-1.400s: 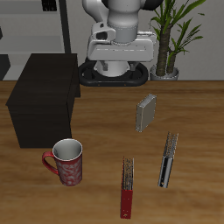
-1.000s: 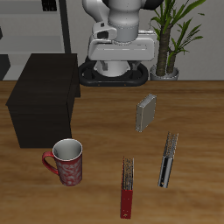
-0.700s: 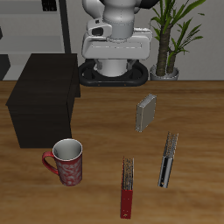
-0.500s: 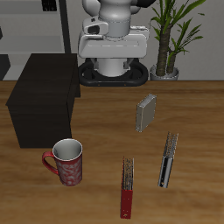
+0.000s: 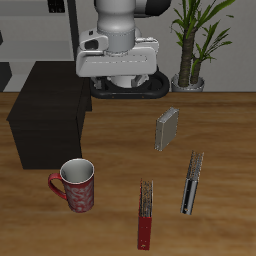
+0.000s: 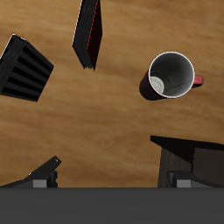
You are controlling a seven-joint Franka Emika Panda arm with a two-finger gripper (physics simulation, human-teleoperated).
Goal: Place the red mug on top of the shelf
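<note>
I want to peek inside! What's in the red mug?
Nothing shows inside the red mug. The wrist view looks straight down into it: a dark inside with a pale patch at the bottom, probably just light. The exterior view shows only its opening.

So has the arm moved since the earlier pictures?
Yes. Its head has swung from in front of its own base toward the shelf; the mug is untouched.

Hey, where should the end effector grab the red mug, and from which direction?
Probably from straight above, pinching the rim wall of the mug. It stands upright with its mouth open upward, so one finger can go inside and one outside. Pick a stretch of rim away from the handle, which sticks out sideways, away from the books.
</note>
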